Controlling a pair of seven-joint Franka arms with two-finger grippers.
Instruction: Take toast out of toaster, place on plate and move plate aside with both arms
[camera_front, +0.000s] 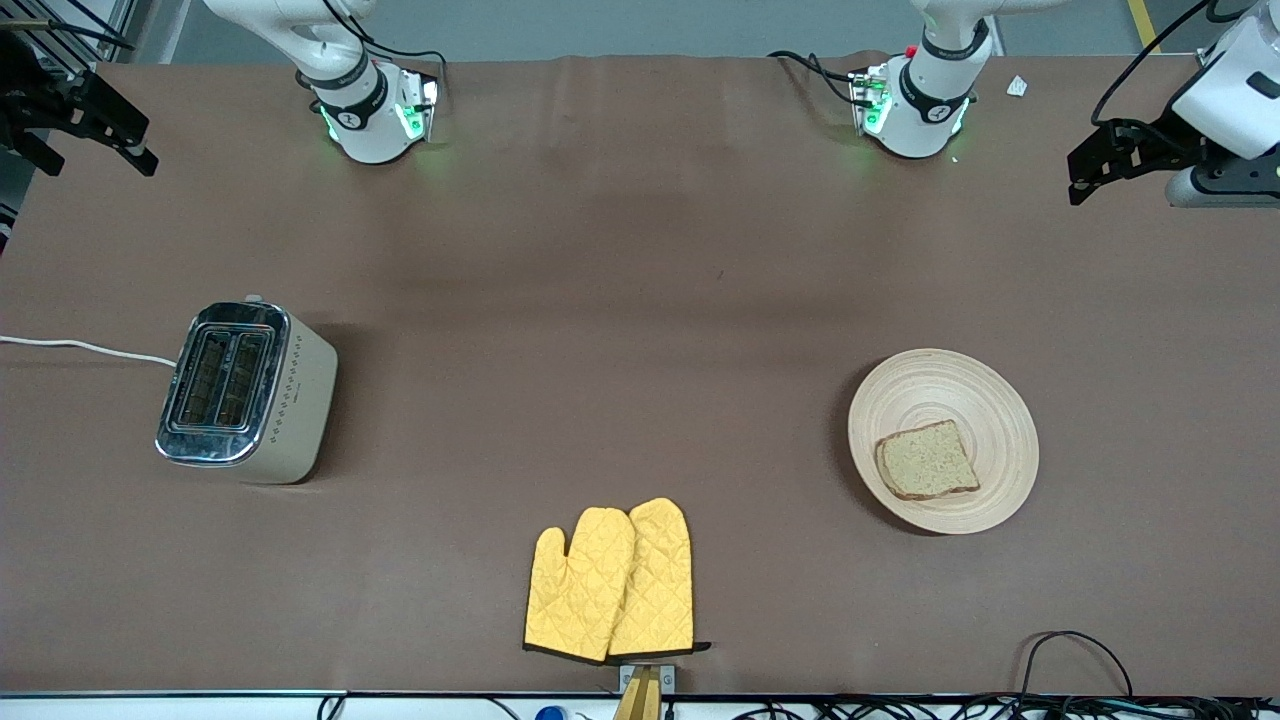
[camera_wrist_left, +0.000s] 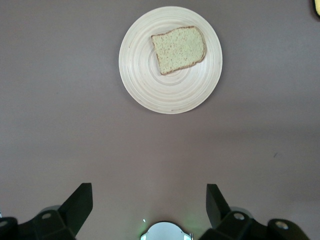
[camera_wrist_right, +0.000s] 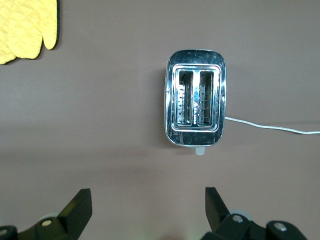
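The toast lies flat on the round pale wooden plate, which rests on the brown table toward the left arm's end. My left gripper hangs high over the bare table at that end, apart from the plate, open with nothing between its fingers. My right gripper is raised over the right arm's end of the table, open and empty, and its wrist view looks down on the toaster.
A chrome-topped beige toaster with two empty slots stands toward the right arm's end, its white cord trailing off the table. Two yellow quilted oven mitts lie near the table's front edge.
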